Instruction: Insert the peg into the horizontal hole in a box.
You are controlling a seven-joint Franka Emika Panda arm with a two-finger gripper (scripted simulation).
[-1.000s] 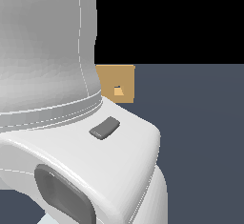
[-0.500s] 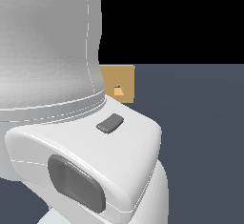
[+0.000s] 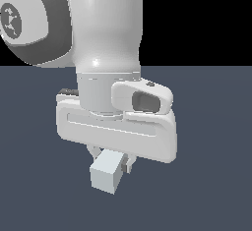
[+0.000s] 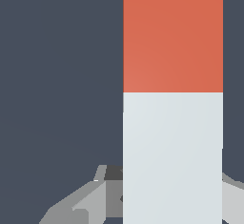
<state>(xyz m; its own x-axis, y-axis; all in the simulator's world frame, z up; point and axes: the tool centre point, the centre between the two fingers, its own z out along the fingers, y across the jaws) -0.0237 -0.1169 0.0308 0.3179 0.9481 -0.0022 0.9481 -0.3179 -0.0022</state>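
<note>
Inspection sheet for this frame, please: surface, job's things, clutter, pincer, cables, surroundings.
Surface: plain dark blue-grey floor, evenly lit.
Peg: pale end sits between the fingers in the exterior view; the wrist view shows a red-orange end beyond the pale part.
Box and hole: not in view in either picture.
Clutter: nothing seen.
Pincer: fingers to either side of the peg, apparently closed on it.
Cables: nothing seen.
Surroundings: black background above the floor; the white arm fills the upper exterior view.
</note>
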